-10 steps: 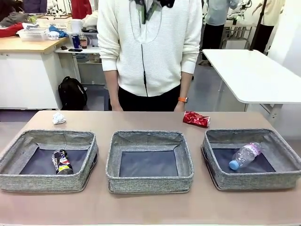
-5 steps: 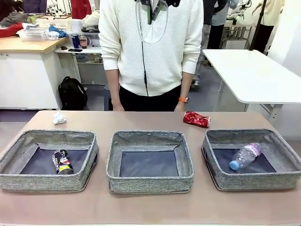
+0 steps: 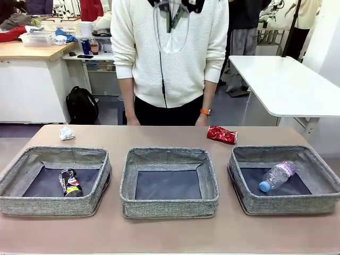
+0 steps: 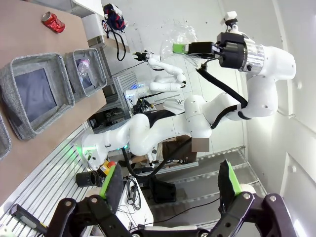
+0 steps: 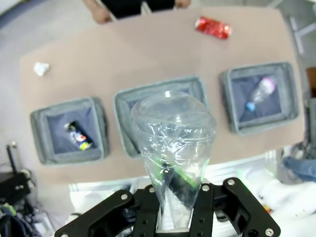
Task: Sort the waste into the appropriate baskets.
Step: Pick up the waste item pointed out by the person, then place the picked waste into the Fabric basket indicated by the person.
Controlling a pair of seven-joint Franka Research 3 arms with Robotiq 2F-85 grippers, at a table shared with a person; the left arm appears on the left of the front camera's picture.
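Upper left, front view: white paper wad [image 3: 66, 133] loose; dark blue-black drink can [image 3: 70, 183] in left grey woven basket [image 3: 64, 156], clear plastic bottle [image 3: 276, 176] in right basket [image 3: 273, 154], red drink can [image 3: 221, 134] loose behind. Nothing shifted in last sec. Left gripper [image 4: 169, 180] wide open, empty; right gripper [image 5: 175, 193] clamped on crumpled clear cup [image 5: 173, 128], high over table: right basket prob. next.

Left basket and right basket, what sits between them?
The middle basket sits between them, with bare table strips either side, as the front view shows.
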